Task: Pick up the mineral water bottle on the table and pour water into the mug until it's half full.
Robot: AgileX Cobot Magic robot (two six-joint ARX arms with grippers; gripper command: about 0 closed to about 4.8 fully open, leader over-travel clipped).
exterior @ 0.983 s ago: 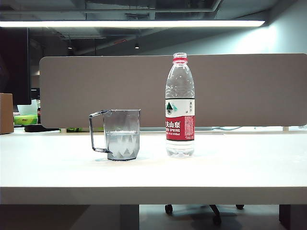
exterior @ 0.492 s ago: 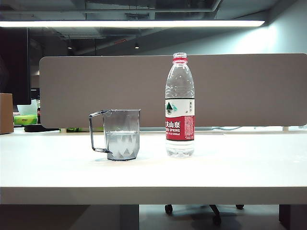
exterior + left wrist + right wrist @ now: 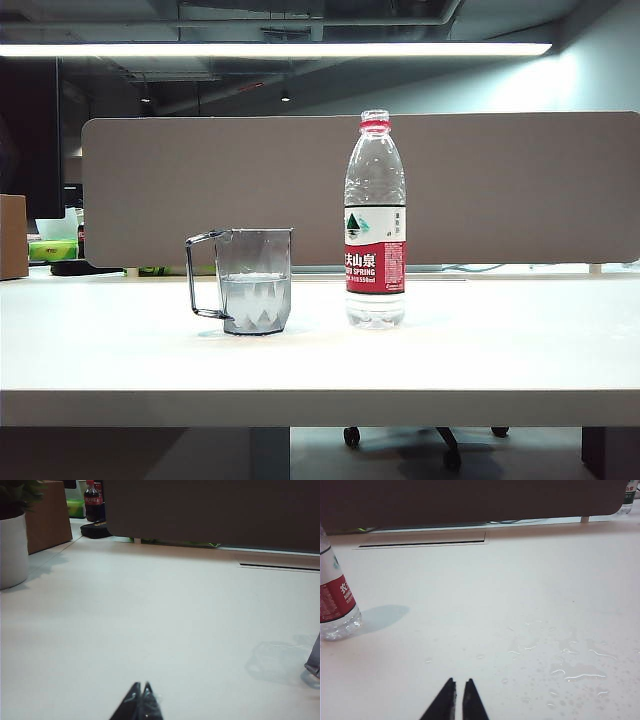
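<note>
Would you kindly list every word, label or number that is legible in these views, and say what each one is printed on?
"SPRING": red band of the mineral water bottle label, exterior view; the word before it is cut off.
"夫山泉": large white characters on the same band; the first character is hidden round the curve.
Small print lower on that label: too small to read.
Cola bottle label, left wrist view: blurred, unreadable.
Mug: no text.

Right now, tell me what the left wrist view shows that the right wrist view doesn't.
Only the left wrist view shows a white planter, a cardboard box, a cola bottle, an edge of the mug and the shut left tool. Only the right wrist view shows the mineral water bottle, spilled droplets and the shut right tool. Both show the table and the divider panel.
</note>
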